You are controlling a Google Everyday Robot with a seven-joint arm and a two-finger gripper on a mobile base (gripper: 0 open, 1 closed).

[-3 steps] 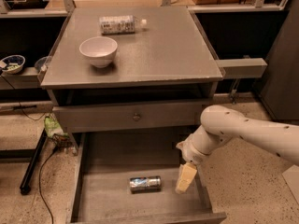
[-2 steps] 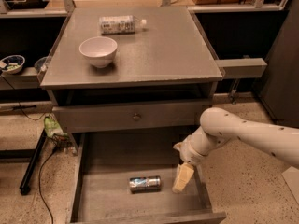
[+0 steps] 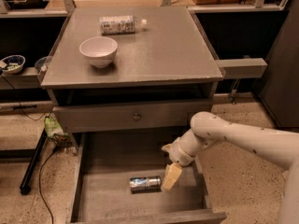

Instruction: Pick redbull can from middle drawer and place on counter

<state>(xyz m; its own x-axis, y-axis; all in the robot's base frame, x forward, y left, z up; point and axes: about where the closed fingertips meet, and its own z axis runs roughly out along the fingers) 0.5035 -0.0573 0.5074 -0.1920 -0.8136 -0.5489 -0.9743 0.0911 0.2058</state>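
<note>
Redbull can (image 3: 145,184) unmoved in middle drawer (image 3: 107,200); pincer (image 3: 171,177) edged closer, just beside it; still fully open.

The room was dim. Soft light from above lit the counter (image 3: 163,50) at twelve o'clock. The middle drawer (image 3: 107,204) at six o'clock lay in shadow. There the gripper (image 3: 170,176) looked pale beside the redbull can (image 3: 145,184), which shone a little.

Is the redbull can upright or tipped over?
The redbull can lies on its side on the middle drawer floor; the gripper hangs close beside it.
</note>
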